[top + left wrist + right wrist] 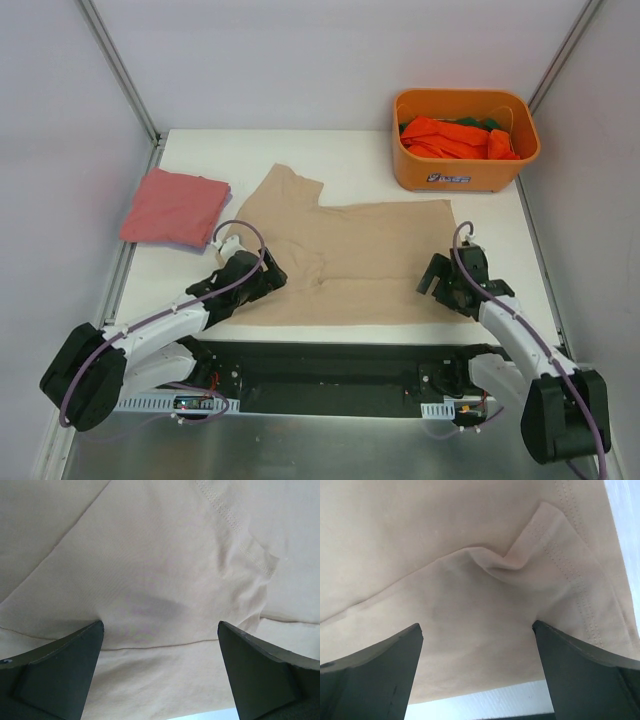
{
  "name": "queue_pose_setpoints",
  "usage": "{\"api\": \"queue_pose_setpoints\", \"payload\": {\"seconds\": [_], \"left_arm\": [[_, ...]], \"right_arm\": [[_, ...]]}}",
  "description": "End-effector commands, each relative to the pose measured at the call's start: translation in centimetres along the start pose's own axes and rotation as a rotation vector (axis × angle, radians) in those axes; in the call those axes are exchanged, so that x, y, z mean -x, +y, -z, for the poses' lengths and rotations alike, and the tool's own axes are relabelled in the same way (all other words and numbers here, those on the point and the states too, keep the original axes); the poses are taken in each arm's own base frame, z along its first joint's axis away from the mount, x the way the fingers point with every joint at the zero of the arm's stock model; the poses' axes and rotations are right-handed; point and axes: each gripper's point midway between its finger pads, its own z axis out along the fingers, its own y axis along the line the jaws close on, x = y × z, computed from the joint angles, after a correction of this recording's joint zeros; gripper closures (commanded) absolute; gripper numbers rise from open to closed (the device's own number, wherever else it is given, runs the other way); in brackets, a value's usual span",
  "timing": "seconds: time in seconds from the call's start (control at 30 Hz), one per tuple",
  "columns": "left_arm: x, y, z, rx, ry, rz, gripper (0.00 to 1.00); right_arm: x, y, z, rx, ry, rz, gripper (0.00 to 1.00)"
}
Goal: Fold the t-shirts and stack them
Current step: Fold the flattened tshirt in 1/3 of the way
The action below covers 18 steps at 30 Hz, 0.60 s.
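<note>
A beige t-shirt (350, 255) lies partly folded on the white table, one sleeve pointing to the far left. It fills the left wrist view (150, 570) and the right wrist view (470, 570). My left gripper (262, 276) is open over its near left edge. My right gripper (437, 283) is open at its near right edge. Neither holds cloth. A pinkish-red t-shirt (175, 207) lies folded at the far left. Orange (455, 138) and green (490, 124) shirts are bundled in the bin.
An orange plastic bin (463, 175) stands at the back right corner. Grey enclosure walls with metal posts close in on both sides. The black base rail (320, 370) runs along the near edge.
</note>
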Motion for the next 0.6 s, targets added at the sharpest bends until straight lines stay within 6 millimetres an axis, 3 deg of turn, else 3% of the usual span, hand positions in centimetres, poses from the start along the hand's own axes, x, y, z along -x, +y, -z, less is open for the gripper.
{"api": "queue_pose_setpoints", "payload": {"seconds": [0.0,0.33,0.57], "left_arm": [[-5.5,6.6,1.5,0.187,0.197,0.014,0.01],[-7.3,7.4,3.6,0.138,0.247,0.090,0.01],[-5.8,6.9,4.0,0.105,0.166,0.108,0.01]], "right_arm": [[-3.1,-2.1,1.0,-0.052,0.043,-0.090,0.04],[-5.1,-2.3,2.4,0.013,0.032,-0.158,0.04],[-5.4,-2.1,3.0,0.041,0.029,-0.191,0.04]]}}
